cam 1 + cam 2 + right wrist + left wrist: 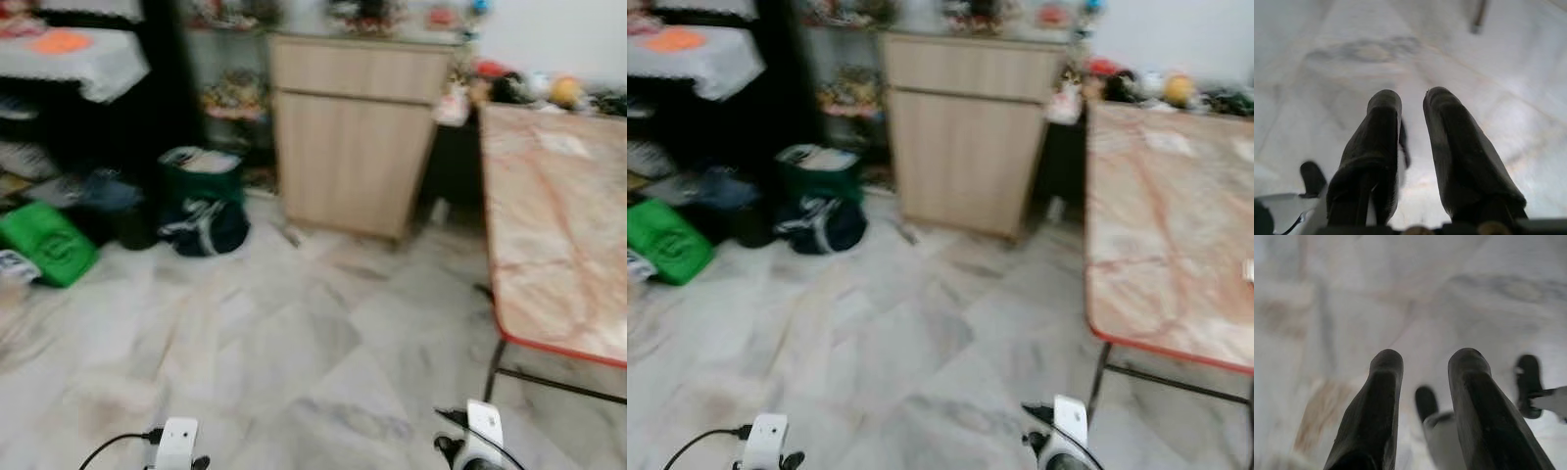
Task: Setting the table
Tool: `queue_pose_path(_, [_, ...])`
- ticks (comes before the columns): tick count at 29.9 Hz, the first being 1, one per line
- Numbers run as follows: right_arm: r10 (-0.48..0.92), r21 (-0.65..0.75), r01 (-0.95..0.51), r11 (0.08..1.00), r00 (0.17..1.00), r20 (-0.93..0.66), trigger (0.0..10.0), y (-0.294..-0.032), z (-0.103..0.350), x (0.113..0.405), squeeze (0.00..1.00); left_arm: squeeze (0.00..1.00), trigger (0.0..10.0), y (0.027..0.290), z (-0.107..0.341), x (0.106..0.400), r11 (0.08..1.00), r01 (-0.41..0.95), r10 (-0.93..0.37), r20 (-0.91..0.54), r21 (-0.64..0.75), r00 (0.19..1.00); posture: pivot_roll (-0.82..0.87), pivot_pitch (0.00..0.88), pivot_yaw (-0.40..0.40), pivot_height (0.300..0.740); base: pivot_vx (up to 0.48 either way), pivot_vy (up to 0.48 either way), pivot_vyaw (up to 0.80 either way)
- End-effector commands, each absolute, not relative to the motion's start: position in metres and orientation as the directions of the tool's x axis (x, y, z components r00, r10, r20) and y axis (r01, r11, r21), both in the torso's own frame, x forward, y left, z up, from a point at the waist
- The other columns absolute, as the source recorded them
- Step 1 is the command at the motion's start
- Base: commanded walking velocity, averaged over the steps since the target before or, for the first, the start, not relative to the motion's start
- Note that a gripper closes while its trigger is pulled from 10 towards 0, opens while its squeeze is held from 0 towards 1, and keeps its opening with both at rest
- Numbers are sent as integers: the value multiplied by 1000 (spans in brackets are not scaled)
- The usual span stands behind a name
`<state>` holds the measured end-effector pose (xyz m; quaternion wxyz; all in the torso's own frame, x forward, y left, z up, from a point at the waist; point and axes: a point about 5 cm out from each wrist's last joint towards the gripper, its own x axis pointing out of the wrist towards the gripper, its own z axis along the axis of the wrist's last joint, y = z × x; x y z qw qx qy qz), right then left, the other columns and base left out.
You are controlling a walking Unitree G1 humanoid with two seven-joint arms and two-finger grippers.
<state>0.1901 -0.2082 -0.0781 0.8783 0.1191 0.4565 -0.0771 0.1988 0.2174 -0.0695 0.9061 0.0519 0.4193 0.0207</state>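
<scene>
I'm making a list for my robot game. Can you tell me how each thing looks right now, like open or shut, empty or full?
Cabinet: door and drawer shut.
Table: standing, top mostly bare, something small and white near the far end.
Green bag: lying on the floor.
Dark bag: slumped on the floor.
Green bin: open, stuffed with papers.
Left gripper: open, holding nothing, hanging over the floor.
Right gripper: open, holding nothing, hanging over the floor.
</scene>
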Motion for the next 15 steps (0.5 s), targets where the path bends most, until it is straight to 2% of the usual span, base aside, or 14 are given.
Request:
queue_pose_path(1, [-28, 143, 251, 957, 573, -819, 10000, -207, -78, 192, 0, 0, 10000, 217, -73, 193, 992, 37, 69, -775, 118, 629, -35, 34, -5, 740, 0, 0, -744])
queue_pose_path(14, [-36, 141, 259, 956, 578, -815, 10000, -208, -77, 192, 0, 0, 10000, 213, -73, 194, 988, 85, 48, -775, 131, 630, -35, 32, -9, 740, 0, 0, -742])
queue_pose_path(15, [-44, 144, 270, 952, 586, -809, 10000, -209, -76, 193, 0, 0, 10000, 212, -73, 193, 987, 93, 43, -776, 131, 629, -34, 31, -10, 740, 0, -337, 0])
